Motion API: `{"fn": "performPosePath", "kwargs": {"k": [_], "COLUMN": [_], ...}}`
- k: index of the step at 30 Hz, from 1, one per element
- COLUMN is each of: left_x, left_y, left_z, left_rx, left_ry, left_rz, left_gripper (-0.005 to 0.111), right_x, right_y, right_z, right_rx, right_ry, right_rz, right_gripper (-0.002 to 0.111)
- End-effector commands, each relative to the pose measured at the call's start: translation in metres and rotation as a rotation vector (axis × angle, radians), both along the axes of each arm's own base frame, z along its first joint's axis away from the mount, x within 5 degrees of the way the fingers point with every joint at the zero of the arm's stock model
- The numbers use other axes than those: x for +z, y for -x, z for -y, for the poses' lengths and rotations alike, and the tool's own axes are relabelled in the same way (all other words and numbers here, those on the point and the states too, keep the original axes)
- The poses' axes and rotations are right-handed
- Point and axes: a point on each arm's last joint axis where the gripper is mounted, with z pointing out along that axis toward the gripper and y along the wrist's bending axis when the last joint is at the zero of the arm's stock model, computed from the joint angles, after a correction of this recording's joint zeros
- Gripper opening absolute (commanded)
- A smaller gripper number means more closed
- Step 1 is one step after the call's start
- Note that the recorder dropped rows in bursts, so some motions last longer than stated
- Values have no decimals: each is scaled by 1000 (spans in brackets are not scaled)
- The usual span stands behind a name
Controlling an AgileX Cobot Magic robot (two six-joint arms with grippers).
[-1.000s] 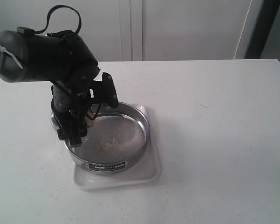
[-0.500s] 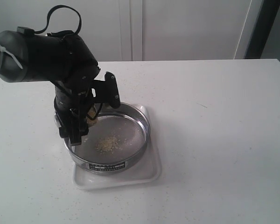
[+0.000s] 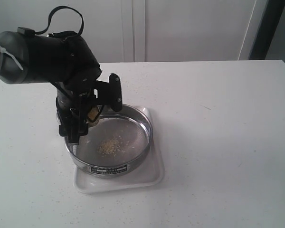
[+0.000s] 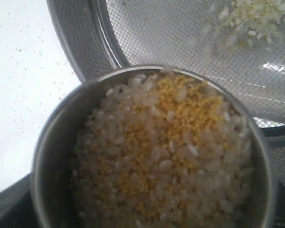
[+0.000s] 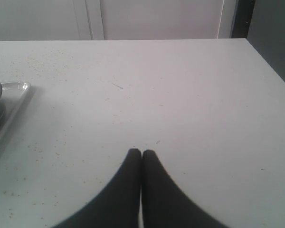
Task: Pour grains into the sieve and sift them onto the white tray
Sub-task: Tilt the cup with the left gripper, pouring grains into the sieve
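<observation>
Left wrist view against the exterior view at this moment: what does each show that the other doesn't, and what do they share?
Left wrist only: the inside of the steel cup, nearly full of grains, pale rice with yellow millet on top.
Exterior only: the white tray under the sieve, the sieve's label, and the left pincer holding the cup over the sieve's edge.
Both: the sieve's mesh and a small heap of grains lying on it.

The left gripper (image 3: 92, 114) was angled down at upper left, clamped on a cup (image 4: 61, 118); the right gripper (image 5: 141, 153) was closed.
</observation>
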Motion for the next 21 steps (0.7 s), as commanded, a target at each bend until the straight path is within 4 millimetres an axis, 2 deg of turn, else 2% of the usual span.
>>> {"fn": "performPosePath", "kwargs": {"k": [1,21], "left_x": [7,8], "left_y": [-1,-4], "left_z": [1,3], "left_rx": [-19,-127], "left_ry": [-3,-39], "left_rz": [27,51], "left_gripper": [0,0], "right_x": [-1,-1], "right_y": [0,0], "right_z": [0,0], "right_rx": [-1,-1], "right_ry": [4,4], "right_rz": [4,4], "right_gripper": [0,0]}}
